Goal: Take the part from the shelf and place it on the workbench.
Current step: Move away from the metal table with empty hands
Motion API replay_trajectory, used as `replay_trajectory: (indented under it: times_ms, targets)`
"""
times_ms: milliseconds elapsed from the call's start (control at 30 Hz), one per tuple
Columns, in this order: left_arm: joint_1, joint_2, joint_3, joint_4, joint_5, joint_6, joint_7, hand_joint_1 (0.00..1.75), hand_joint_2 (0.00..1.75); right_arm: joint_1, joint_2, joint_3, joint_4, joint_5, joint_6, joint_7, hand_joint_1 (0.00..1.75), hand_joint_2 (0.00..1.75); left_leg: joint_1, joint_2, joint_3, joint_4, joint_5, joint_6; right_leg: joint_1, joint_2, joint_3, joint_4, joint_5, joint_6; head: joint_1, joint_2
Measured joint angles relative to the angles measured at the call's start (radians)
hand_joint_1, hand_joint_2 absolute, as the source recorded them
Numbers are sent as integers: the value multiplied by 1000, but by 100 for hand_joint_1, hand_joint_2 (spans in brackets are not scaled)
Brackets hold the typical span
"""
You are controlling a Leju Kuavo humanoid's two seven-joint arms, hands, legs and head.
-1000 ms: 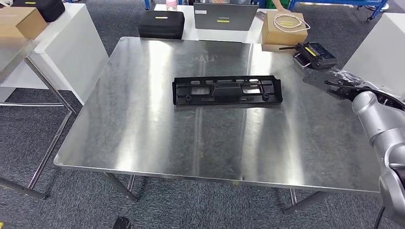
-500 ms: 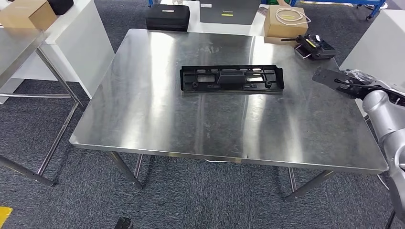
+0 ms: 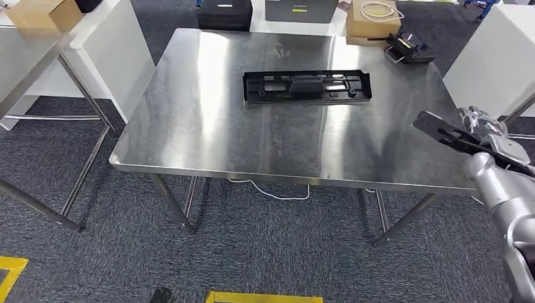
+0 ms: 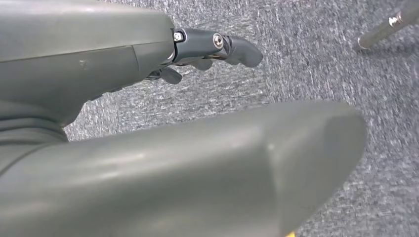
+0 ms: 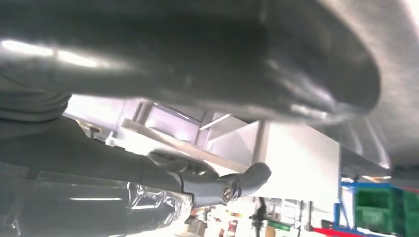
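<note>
The part (image 3: 307, 86), a long black plastic frame with cut-outs, lies flat on the far half of the steel workbench (image 3: 252, 145). My right hand (image 3: 454, 134) hovers off the workbench's right front corner, well away from the part. Its dark fingers are stretched out flat, with crinkled clear film near the wrist. In the right wrist view the hand (image 5: 123, 163) shows a straight dark finger (image 5: 247, 180) with nothing in it. My left hand (image 4: 148, 54) hangs over grey carpet, its fingers (image 4: 237, 49) extended and holding nothing.
A second steel table (image 3: 25, 69) and a white cabinet (image 3: 107, 44) stand at the left. Behind the workbench are a black case (image 3: 224, 14) and a cardboard box (image 3: 372, 22). A black device (image 3: 409, 49) lies on the far right corner. Yellow floor marks (image 3: 262, 297) run along the near carpet.
The whole picture has shifted: the camera has drawn back, so the workbench looks farther off and more floor shows. The part lies still. My right hand now hangs beyond the bench's edge.
</note>
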Motion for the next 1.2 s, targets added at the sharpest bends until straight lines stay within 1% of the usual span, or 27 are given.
replay_trajectory:
  times_ms: [33, 67, 133, 167, 200, 233, 267, 300, 333, 400, 467, 533, 567, 600, 633, 700, 733, 767, 800, 833, 867, 933, 1000, 1033, 1100, 1133, 1200]
  targets:
    - [1, 0, 0, 0, 2, 3, -1, 0, 0, 25, 1, 0, 0, -1, -27, 8, 0, 0, 2, -2, -4, 4, -4, -5, -5, -3, -6, -1, 8, -10, 0, 0]
    - [2, -1, 0, 0, 4, 5, -2, 0, 0, 52, 3, -2, -1, -2, -56, 16, 0, 0, 5, -4, -12, 17, -28, -11, -10, -6, -11, -1, 19, -22, 0, 0]
    - [3, -1, 1, 0, 8, 10, -4, 0, 0, 106, 7, -10, -3, -6, -123, 34, 0, 0, 11, -7, -41, 102, -129, -24, -18, -10, -31, -2, 46, -40, -1, 0]
    - [3, -2, 2, 0, 11, 13, -5, 0, 0, 134, 8, -17, -5, -9, -159, 41, 0, 0, 14, -7, -58, 170, -183, -30, -18, -10, -46, -1, 60, -44, -2, 0]
    - [4, -2, 2, 0, 14, 16, -6, 0, 0, 161, 9, -23, -6, -10, -194, 47, 0, 0, 17, -7, -71, 238, -218, -35, -19, -11, -62, 0, 73, -43, -2, 0]
    - [4, -3, 3, 0, 16, 18, -7, 0, 0, 187, 9, -29, -7, -11, -222, 51, 0, 0, 21, -7, -74, 288, -229, -39, -19, -11, -79, 1, 85, -40, -2, 0]
    - [5, -3, 3, 0, 18, 20, -8, 0, 0, 211, 9, -35, -7, -10, -244, 55, 0, 0, 24, -7, -63, 308, -220, -43, -21, -11, -95, 3, 96, -36, -2, 0]
    - [6, -4, 3, 0, 19, 22, -8, 0, 0, 234, 9, -40, -8, -7, -265, 62, 0, 0, 28, -7, -32, 291, -198, -46, -23, -10, -110, 6, 106, -31, -2, 0]
    - [6, -4, 4, 0, 20, 25, -9, 0, 0, 254, 9, -46, -8, -4, -287, 72, 0, 0, 31, -7, 16, 241, -177, -48, -25, -10, -123, 9, 114, -24, -2, 0]
    - [5, -6, 4, 0, 20, 30, -9, 0, 0, 294, 6, -60, -11, 2, -339, 93, 0, 0, 33, -12, 120, 106, -176, -47, -27, -11, -144, 18, 127, -9, -2, 0]
    - [6, -9, 7, 0, 20, 34, -8, 0, 0, 327, 5, -75, -13, 2, -382, 102, 0, 0, 27, -19, 163, 35, -194, -36, -24, -11, -152, 19, 143, 9, 0, 0]
    - [9, -11, 10, 1, 20, 37, -8, 0, 0, 353, 6, -86, -13, 5, -406, 110, 0, 0, 17, -19, 152, 27, -180, -16, -22, -11, -155, 13, 161, 27, 2, 0]
    - [9, -13, 12, 1, 20, 39, -8, 0, 0, 367, 6, -92, -13, 6, -415, 116, 0, 0, 14, -17, 144, 24, -167, -5, -24, -9, -164, 17, 157, 31, 2, 0]
    - [9, -14, 13, 1, 19, 40, -8, 0, 0, 381, 6, -99, -12, 9, -425, 125, 0, 0, 13, -15, 131, 20, -153, 6, -25, -8, -180, 38, 135, 29, 4, 0]
    - [8, -15, 14, 1, 19, 40, -8, 0, 0, 399, 7, -107, -12, 14, -441, 136, 0, 0, 12, -12, 116, 17, -137, 14, -26, -7, -200, 81, 95, 24, 5, 0]
    - [8, -15, 15, 2, 18, 40, -7, 0, 0, 448, 10, -130, -12, 33, -489, 163, 0, 0, 11, -12, 83, 18, -111, 25, -26, -5, -239, 215, 2, 11, 10, 0]
    - [9, -16, 15, 2, 16, 40, -7, 0, 0, 479, 13, -143, -11, 44, -514, 176, 0, 0, 10, -14, 66, 18, -99, 26, -24, -4, -246, 276, -22, 13, 11, 0]
    - [11, -17, 15, 2, 15, 39, -7, 0, 0, 510, 18, -155, -10, 52, -532, 187, 0, 0, 9, -15, 49, 19, -86, 26, -21, -2, -238, 310, -24, 20, 11, 0]
    - [12, -18, 15, 2, 13, 38, -8, 0, 0, 538, 23, -167, -8, 57, -542, 195, 0, 0, 7, -15, 32, 19, -73, 26, -18, -1, -214, 310, -10, 28, 12, 0]
    - [12, -18, 15, 2, 11, 37, -8, 0, 0, 562, 27, -178, -8, 60, -548, 200, 0, 0, 5, -15, 16, 20, -61, 24, -16, 0, -171, 274, 8, 32, 12, 0]
    - [12, -18, 15, 2, 10, 36, -8, 0, 0, 580, 29, -190, -7, 61, -552, 202, 0, 0, 3, -13, 2, 20, -49, 21, -14, 0, -114, 208, 13, 30, 11, 0]
    - [11, -18, 15, 1, 8, 34, -9, 0, 0, 602, 31, -213, -7, 59, -554, 203, 0, 0, -1, -5, -13, 18, -28, 12, -2, 1, -7, 61, -10, 14, 10, 0]
    - [10, -19, 15, 1, 6, 33, -9, 0, 0, 622, 32, -237, -6, 49, -551, 199, 0, 0, -2, 3, -15, 11, -5, 5, 12, 4, 28, -3, -22, 3, 9, 0]
    - [10, -18, 15, 2, 5, 33, -8, 0, 0, 633, 35, -250, -5, 40, -549, 193, 0, 0, -2, 3, -16, 6, 2, 0, 5, 4, 21, -3, -12, -1, 8, 0]
    - [11, -17, 15, 2, 3, 32, -8, 0, 0, 653, 44, -278, -2, 17, -547, 174, 0, 0, -1, -1, -26, 26, -33, -11, -11, 1, 6, -7, 8, -14, 5, 0]
    - [11, -16, 15, 2, 3, 31, -7, 0, 0, 665, 53, -294, -1, 6, -548, 163, 0, 0, 1, -3, -37, 66, -79, -18, -19, -1, -4, -7, 18, -25, 2, 0]
    - [12, -16, 15, 2, 1, 29, -6, 0, 0, 689, 69, -329, 0, -11, -551, 146, 0, 0, 7, -6, -60, 193, -178, -29, -16, -5, -29, 1, 34, -39, -1, 0]
